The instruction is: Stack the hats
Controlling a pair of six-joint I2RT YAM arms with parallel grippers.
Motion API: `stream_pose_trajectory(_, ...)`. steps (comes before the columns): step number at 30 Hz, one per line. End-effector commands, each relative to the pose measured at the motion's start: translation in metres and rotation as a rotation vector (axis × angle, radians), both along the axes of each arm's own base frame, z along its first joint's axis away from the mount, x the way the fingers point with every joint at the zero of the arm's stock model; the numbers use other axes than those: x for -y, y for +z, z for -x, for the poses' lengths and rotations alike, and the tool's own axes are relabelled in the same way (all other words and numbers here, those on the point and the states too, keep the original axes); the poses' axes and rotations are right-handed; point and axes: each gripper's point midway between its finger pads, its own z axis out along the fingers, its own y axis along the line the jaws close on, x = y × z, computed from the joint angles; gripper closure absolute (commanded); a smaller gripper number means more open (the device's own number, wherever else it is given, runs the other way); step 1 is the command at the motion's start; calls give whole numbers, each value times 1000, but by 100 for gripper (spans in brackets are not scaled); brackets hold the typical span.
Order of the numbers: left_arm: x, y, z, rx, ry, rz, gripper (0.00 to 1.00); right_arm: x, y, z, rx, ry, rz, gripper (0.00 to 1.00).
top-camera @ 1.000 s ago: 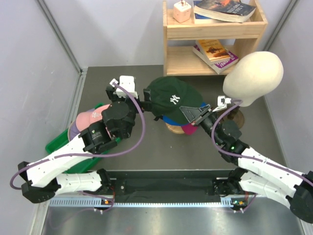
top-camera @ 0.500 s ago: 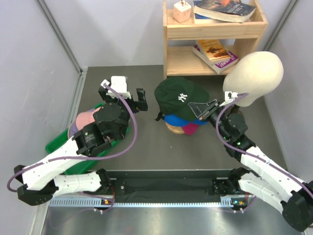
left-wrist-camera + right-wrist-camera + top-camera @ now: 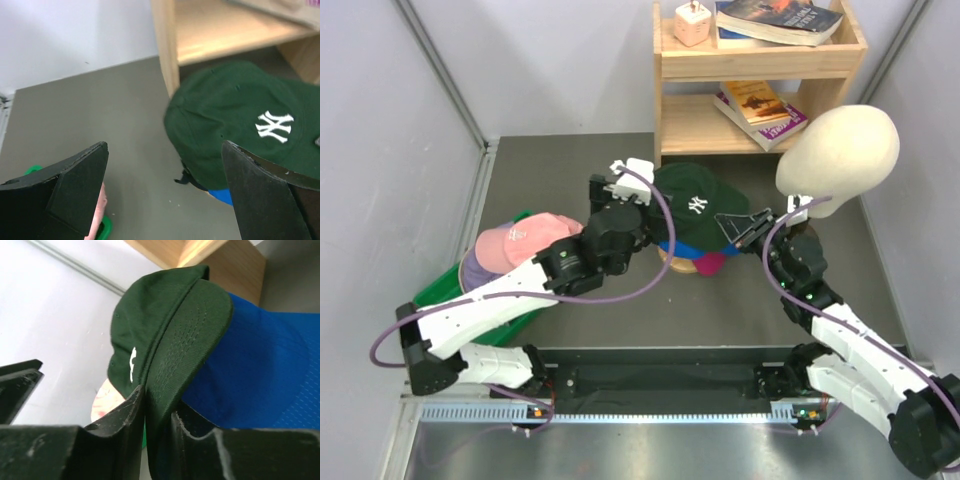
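Note:
A dark green cap (image 3: 695, 200) with a white logo sits on top of a blue cap (image 3: 670, 246) and a bright pink hat (image 3: 712, 264) on a round wooden stand (image 3: 672, 263). My right gripper (image 3: 735, 222) is shut on the green cap's brim (image 3: 185, 335), which fills the gap between its fingers (image 3: 125, 415). The left gripper (image 3: 623, 193) hangs wide open just left of the green cap (image 3: 235, 120), holding nothing. A pale pink cap (image 3: 515, 240) lies over a lavender one (image 3: 473, 270) at the left.
The pink and lavender caps rest in a green bin (image 3: 435, 292) by the left wall. A cream mannequin head (image 3: 840, 145) stands right of the stack, close to my right arm. A wooden shelf (image 3: 760, 80) with books stands behind.
The left gripper has swung right, from over the pink cap to the green cap's back edge. The green cap has shifted right onto the stack, and the right jaws have eased slightly.

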Motion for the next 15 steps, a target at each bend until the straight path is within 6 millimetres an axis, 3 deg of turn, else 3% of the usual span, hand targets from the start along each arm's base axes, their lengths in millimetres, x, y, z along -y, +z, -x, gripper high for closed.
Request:
stream_pose_trajectory(1, 22, 20, -8, 22, -54, 96, 1, 22, -1, -6, 31, -109, -17, 74)
stream_pose_trajectory(7, 27, 16, -16, 6, -69, 121, 1, 40, -8, -7, 33, -198, -14, 55)
stream_pose_trajectory(9, 26, 15, -18, 2, -69, 125, 1, 44, -10, -6, 31, -217, -14, 54)
stream_pose_trajectory(15, 21, 14, -20, -7, -64, 139, 1, 43, -25, -3, 8, -205, -2, 63)
